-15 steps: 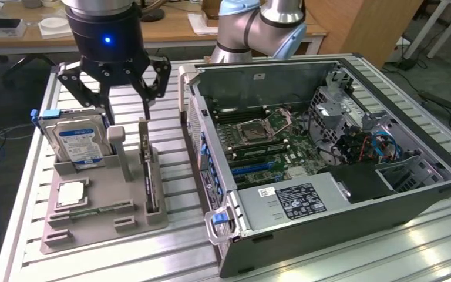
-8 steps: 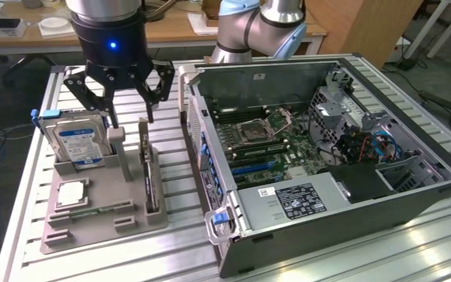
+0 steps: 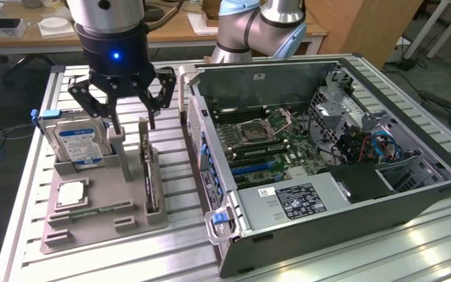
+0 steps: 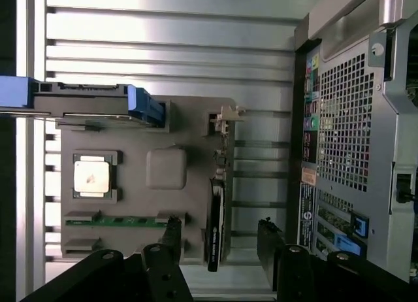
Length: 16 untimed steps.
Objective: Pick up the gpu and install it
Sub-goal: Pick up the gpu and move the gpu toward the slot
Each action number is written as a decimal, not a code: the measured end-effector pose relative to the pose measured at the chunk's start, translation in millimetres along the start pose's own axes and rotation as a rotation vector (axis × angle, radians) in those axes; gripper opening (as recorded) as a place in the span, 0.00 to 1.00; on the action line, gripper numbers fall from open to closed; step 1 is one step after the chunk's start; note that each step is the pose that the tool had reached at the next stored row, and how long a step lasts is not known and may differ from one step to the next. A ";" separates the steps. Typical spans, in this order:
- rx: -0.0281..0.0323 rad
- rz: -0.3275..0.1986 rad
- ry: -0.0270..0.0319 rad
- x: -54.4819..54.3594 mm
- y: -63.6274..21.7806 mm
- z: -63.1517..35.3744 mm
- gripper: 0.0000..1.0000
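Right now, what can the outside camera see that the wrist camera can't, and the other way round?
Exterior view extra: the green motherboard inside the open computer case. Wrist view extra: a clearer look at the holey vent grille on the case's back. Both: the grey holder, the hard drive, the gpu standing in its slot, and the open jaws over it.

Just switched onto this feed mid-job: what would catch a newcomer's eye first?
The open computer case fills the exterior view's right, its motherboard exposed. On that view's left, the open gripper hangs over the gpu, which stands on edge in a grey tray. A blue-labelled hard drive stands upright on the same tray.
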<state>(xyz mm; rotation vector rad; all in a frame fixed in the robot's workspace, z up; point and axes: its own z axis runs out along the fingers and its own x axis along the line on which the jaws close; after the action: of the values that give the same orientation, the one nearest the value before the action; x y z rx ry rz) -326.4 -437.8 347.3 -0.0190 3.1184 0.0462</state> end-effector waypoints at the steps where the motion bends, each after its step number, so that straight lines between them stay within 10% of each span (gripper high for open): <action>1: 0.0001 0.005 -0.0001 -0.1 -0.1 1.2 0.59; 16: 0.0007 0.033 -0.0012 -2.0 -7.8 19.9 0.59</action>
<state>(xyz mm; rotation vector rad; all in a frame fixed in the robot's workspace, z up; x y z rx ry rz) -323.8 -444.9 327.3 0.0324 3.1176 0.0457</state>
